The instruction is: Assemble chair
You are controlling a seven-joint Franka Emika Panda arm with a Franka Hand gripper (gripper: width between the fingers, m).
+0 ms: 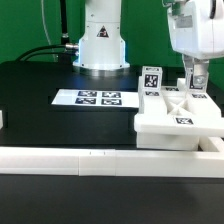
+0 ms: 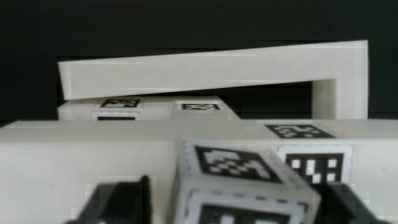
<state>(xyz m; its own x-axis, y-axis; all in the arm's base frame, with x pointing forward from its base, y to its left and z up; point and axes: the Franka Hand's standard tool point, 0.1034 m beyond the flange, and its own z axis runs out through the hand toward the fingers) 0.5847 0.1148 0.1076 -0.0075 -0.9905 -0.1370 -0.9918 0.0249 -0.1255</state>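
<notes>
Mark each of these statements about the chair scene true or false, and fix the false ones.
1. The hand is over the chair parts at the exterior view's right. True.
2. The marker board lies flat on the dark table. True.
3. The hand is over the marker board. False: the board lies apart, toward the exterior view's left.
4. The table is white. False: it is black.
5. A long white rail runs along the table's near edge. True.
</notes>
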